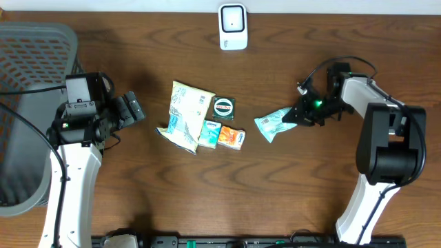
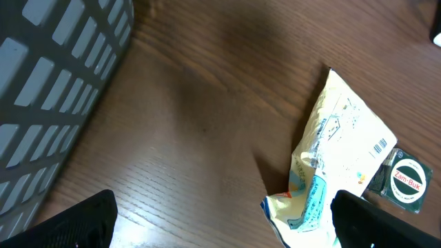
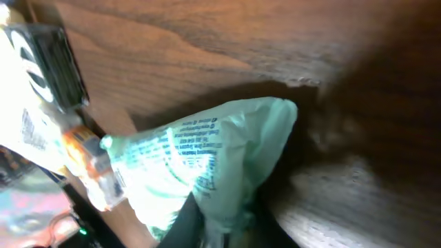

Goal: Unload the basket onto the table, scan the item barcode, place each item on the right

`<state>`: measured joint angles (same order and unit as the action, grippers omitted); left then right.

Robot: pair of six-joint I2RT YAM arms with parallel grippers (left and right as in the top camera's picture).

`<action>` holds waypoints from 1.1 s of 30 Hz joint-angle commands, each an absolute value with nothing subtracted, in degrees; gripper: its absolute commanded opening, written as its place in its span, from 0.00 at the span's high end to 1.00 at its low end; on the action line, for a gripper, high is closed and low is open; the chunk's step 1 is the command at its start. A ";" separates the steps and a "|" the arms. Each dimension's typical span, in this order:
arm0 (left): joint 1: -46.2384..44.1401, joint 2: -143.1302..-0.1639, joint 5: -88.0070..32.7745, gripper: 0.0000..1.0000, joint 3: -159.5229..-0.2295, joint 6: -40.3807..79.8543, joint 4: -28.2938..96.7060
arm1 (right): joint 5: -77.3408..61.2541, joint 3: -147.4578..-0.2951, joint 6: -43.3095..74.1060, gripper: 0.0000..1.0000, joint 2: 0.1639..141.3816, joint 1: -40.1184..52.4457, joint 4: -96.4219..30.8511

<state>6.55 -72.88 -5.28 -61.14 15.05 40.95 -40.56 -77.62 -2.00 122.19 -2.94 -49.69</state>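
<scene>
- dark brown wooden bench [image 1: 138, 193]: streaky wood grain
- mint-green plastic packet [image 1: 273, 123]: dark blue print
- cream crinkled bag [image 1: 186, 114]: blue drawings and a blue stripe
- dark green square tin [image 1: 224, 107]: white round label, red lettering
- small orange packet [image 1: 232, 138]
- small teal packet [image 1: 210, 132]
- white plastic scanner [image 1: 233, 26]
- grey mesh basket [image 1: 34, 55]: grid pattern

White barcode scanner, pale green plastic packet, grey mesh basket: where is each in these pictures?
White barcode scanner [image 1: 233, 26], overhead view, its front face.
Pale green plastic packet [image 1: 273, 125], overhead view, its middle.
Grey mesh basket [image 1: 38, 52], overhead view, its far wall.

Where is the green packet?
In the overhead view the green packet is right of centre, pinched by the right gripper, just right of the orange packet.
</scene>
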 commanded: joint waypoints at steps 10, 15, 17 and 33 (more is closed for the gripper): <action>6.74 -73.10 -5.39 0.02 -61.19 15.14 41.10 | -42.24 -82.89 -3.53 0.99 120.51 -2.48 -52.69; 6.74 -73.10 -5.39 0.02 -61.19 15.14 41.10 | -47.75 -87.88 -3.49 0.99 113.93 -2.52 -53.60; 6.74 -73.10 -5.39 0.02 -61.19 15.14 41.10 | -49.76 -89.12 -3.49 0.99 110.89 -2.66 -53.60; 6.74 -73.10 -5.39 0.02 -61.19 15.14 41.10 | -44.18 -90.35 1.45 0.99 86.48 -1.45 -56.71</action>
